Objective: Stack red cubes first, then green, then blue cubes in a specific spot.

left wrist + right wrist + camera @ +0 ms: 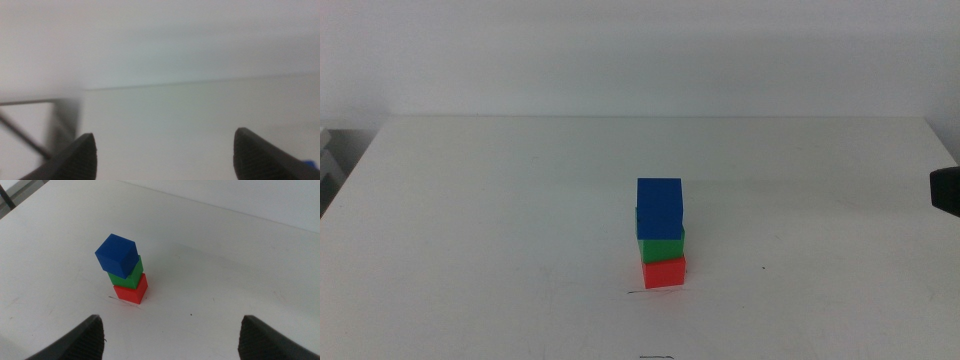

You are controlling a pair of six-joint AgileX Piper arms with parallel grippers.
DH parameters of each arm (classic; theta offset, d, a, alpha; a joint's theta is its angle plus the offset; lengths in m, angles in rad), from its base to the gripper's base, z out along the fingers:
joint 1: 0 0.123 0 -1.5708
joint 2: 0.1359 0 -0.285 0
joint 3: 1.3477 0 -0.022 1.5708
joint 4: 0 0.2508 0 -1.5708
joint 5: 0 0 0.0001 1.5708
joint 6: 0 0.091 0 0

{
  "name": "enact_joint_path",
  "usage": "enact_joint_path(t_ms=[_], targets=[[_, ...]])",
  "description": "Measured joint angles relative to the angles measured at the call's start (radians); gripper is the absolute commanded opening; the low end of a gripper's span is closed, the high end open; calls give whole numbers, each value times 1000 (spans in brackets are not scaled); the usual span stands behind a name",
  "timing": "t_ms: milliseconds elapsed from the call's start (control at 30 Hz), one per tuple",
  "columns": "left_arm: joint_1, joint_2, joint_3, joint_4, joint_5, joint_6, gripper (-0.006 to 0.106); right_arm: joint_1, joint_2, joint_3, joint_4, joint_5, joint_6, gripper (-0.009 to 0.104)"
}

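Note:
A three-cube stack stands near the table's middle: the red cube (664, 272) (132, 292) at the bottom, the green cube (662, 246) (130, 274) on it, and the blue cube (659, 208) (117, 254) on top. A short thin dark line, the specific spot (638, 292) (125, 303), shows at the red cube's front foot. My right gripper (170, 339) is open and well back from the stack; a dark piece of that arm (945, 190) shows at the middle view's right edge. My left gripper (165, 156) is open over bare table, out of the middle view.
The white table (500, 220) ends at a far edge (660, 117) against a pale wall. A tiny dark dot (765, 267) lies right of the stack. Another short dark mark (656, 357) sits at the front edge. A dark-framed object (30, 130) shows beyond the table's corner in the left wrist view.

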Motion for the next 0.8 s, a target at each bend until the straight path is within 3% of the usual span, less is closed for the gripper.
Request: enact_joint_path(t_ms=[200,800], targets=[[190,-107,0,-99,1,141,93,0,0,0,0,0,0,75],[206,-101,-2,-112,-16,156,93,0,0,0,0,0,0,75]])
